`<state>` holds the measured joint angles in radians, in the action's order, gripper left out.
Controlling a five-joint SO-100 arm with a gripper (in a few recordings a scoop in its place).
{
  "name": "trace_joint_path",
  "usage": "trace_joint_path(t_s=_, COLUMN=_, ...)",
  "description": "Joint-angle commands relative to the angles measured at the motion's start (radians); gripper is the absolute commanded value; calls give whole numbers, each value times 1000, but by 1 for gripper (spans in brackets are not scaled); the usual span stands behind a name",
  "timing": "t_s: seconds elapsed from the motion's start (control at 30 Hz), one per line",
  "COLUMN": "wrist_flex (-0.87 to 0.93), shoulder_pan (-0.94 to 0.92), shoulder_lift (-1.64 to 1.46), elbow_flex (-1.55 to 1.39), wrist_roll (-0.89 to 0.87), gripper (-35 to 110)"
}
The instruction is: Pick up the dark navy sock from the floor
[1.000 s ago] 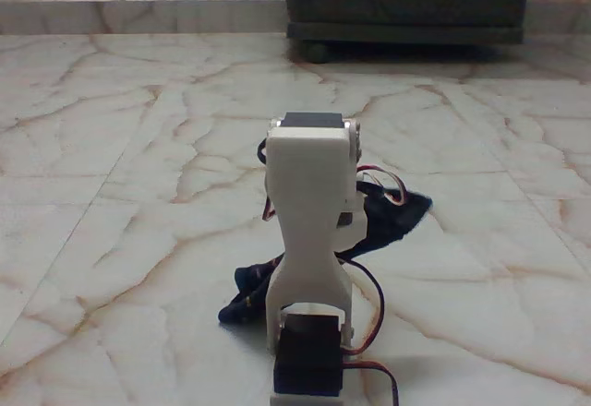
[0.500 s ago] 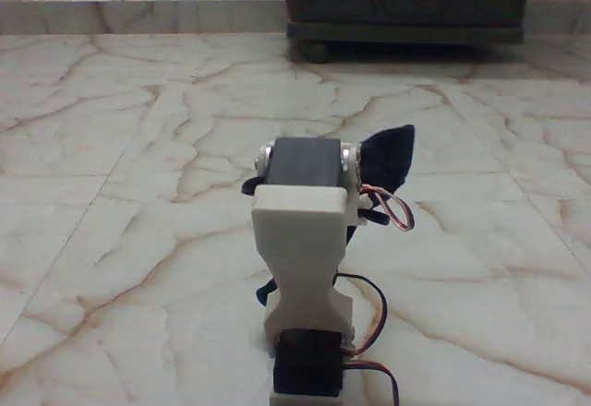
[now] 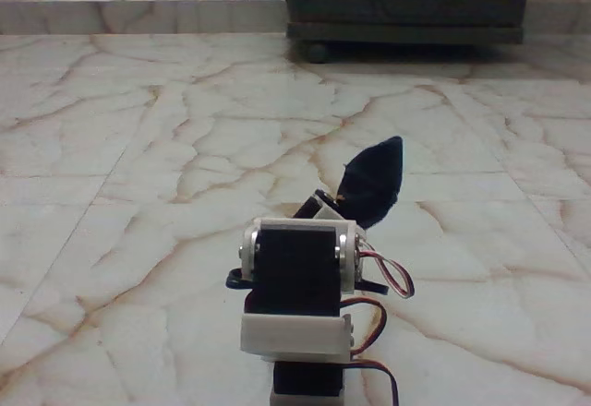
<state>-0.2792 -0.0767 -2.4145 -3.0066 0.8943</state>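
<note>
The dark navy sock (image 3: 373, 181) sticks up behind my white and black arm (image 3: 297, 286), lifted off the floor (image 3: 129, 148), its upper end pointing up and to the right. My gripper (image 3: 325, 205) peeks out just above the arm's top servo and is shut on the sock's lower part; the arm hides most of the jaws. A small dark piece (image 3: 235, 281) shows at the arm's left side; I cannot tell whether it is sock or cable.
A dark wooden cabinet (image 3: 406, 0) on round feet stands at the back right against the wall. Red and black wires (image 3: 388, 277) loop out on the arm's right side. Marble tiles spread out on all sides.
The sock, lying spread on the floor a second ago, has been lifted and now stands up behind the arm. The arm's upper link has folded down toward the camera.
</note>
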Motion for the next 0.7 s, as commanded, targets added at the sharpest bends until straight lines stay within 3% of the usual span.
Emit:
trace_joint_path(t_s=0.0, wrist_flex=-31, shoulder_pan=5, shoulder_lift=-38, elbow_flex=-14, wrist_roll=63, gripper=0)
trace_joint_path(t_s=0.4, wrist_flex=-155, shoulder_pan=-9, shoulder_lift=-38, elbow_flex=-75, wrist_roll=565, gripper=0)
trace_joint_path(t_s=0.67, wrist_flex=-218, shoulder_pan=-14, shoulder_lift=-35, elbow_flex=-75, wrist_roll=621, gripper=0)
